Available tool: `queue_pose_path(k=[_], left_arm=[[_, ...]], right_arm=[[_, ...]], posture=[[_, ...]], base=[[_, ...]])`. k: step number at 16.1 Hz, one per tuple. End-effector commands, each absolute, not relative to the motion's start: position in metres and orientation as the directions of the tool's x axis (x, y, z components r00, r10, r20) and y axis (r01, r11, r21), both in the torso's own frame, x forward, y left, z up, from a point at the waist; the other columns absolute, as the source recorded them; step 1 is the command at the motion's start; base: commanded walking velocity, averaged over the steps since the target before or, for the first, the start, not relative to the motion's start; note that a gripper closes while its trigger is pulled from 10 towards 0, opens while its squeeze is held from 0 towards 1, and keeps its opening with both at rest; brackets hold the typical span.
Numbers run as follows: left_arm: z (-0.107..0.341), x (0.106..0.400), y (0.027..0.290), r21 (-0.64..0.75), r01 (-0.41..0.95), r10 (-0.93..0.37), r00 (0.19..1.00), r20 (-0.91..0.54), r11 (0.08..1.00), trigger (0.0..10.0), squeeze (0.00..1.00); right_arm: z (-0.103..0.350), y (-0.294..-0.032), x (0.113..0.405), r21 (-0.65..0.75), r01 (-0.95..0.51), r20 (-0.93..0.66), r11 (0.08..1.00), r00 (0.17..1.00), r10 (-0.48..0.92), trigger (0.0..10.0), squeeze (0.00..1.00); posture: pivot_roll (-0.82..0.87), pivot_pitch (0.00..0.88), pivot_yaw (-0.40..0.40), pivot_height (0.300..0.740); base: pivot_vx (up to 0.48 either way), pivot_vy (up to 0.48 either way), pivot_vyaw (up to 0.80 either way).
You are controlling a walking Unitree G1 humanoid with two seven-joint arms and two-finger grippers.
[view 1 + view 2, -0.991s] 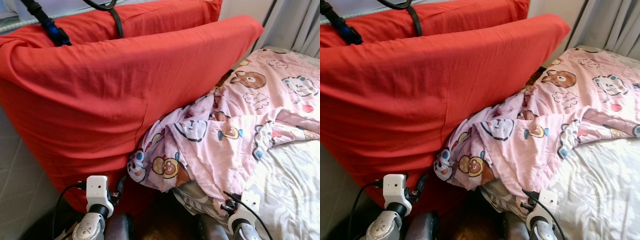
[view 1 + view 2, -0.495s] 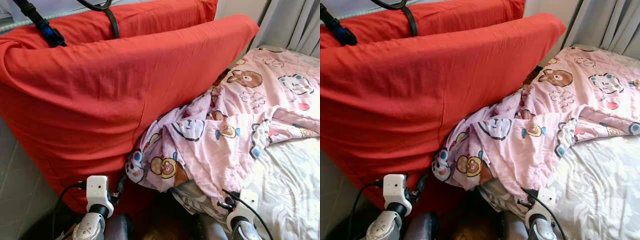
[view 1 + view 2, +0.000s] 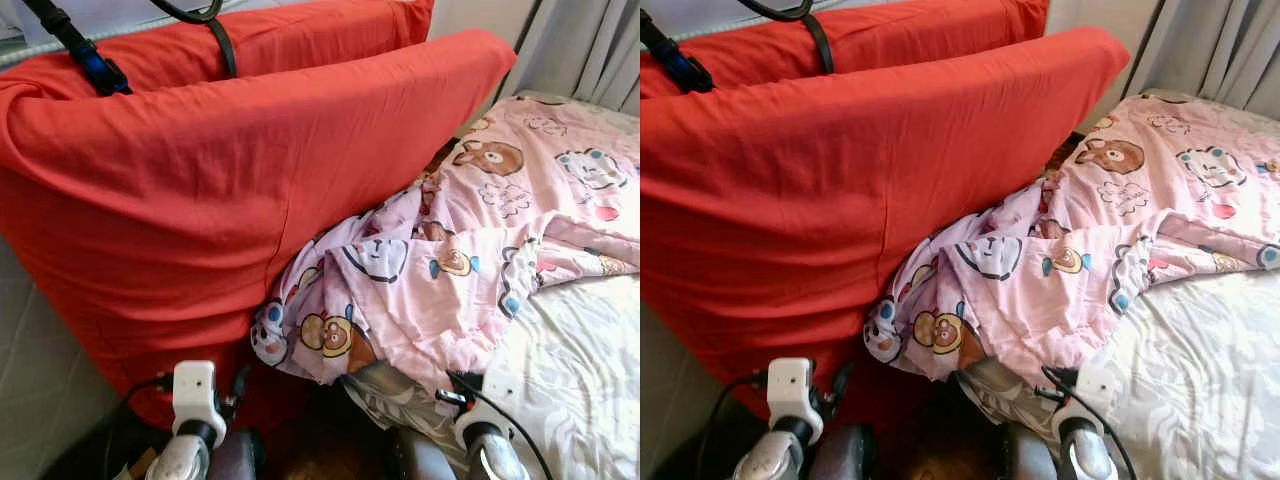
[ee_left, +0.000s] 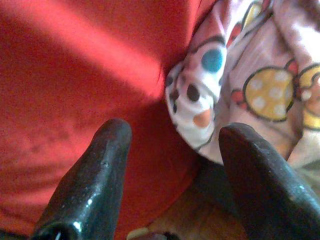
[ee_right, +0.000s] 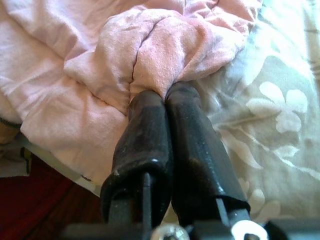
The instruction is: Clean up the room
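The pink cartoon-print quilt [image 3: 470, 250] is seen bunched across the middle and right of the head views, its lower corner drooping off the bed edge at lower centre, against the big red cushion [image 3: 230, 190] that takes up the left half of the frame. A fold of the quilt's hem is pinched by the right claw [image 5: 165, 95], whose two black fingers are pressed tightly together on the pink cloth, with the pale floral bedsheet [image 5: 260, 115] just beside them. The left claw [image 4: 172, 165] is held with its fingers spread apart and nothing between them, aimed at the spot where the quilt's hanging corner meets the red cushion.

Compared with half a second and a second ago, the left wrist is found slightly lower and the right one slightly higher at the bottom edge of the head views, and the quilt's folds are barely altered. The small shift of the whole scene is put down to camera movement. From this it is judged that the grip has been secured but the pull has hardly begun. The quilt is not yet spread, so the bed-making part of the tidying is judged to be at an early stage. A dark strap [image 3: 200, 15] is draped over the cushion at upper left, and grey curtains [image 3: 590, 50] hang at upper right.
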State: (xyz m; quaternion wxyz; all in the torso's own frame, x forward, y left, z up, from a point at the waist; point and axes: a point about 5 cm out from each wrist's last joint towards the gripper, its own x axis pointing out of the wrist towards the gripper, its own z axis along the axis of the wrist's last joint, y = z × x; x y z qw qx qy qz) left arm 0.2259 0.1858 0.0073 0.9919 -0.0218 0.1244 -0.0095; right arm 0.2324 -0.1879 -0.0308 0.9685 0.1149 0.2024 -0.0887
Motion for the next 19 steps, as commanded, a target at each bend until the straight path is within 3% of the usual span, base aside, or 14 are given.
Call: queue_pose_path(k=[1, 9, 12, 19], left_arm=[[-0.002, 0.219, 0.191, -0.05, -0.006, -0.008, 0.958, -0.285, 0.999, 10.0, 0.0], [-0.032, 0.21, 0.2, -0.071, -0.081, 0.043, 0.904, -0.425, 0.994, 10.0, 0.0], [-0.05, 0.201, 0.208, -0.048, -0.126, 0.083, 0.849, -0.522, 0.991, 10.0, 0.0], [-0.071, 0.18, 0.211, -0.003, -0.153, 0.115, 0.756, -0.645, 0.988, 10.0, 0.0]], right_arm=[[-0.031, -0.19, 0.23, 0.185, 0.232, -0.403, 0.955, 0.904, -0.142, 10.0, 0.0], [-0.028, -0.189, 0.238, 0.169, 0.231, -0.392, 0.958, 0.908, -0.149, 10.0, 0.0], [-0.027, -0.189, 0.238, 0.166, 0.224, -0.383, 0.96, 0.912, -0.146, 10.0, 0.0], [-0.021, -0.189, 0.249, 0.151, 0.191, -0.365, 0.97, 0.923, -0.125, 10.0, 0.0]], posture=[[0.05, 0.048, -0.025, 0.609], [0.06, 0.019, -0.025, 0.704], [0.06, 0.0, -0.041, 0.739], [0.06, 0.0, -0.052, 0.74]], base=[[0.0, 0.0, 0.0], [0.0, 0.0, 0.0], [0.0, 0.0, 0.0], [0.0, 0.0, 0.0]])
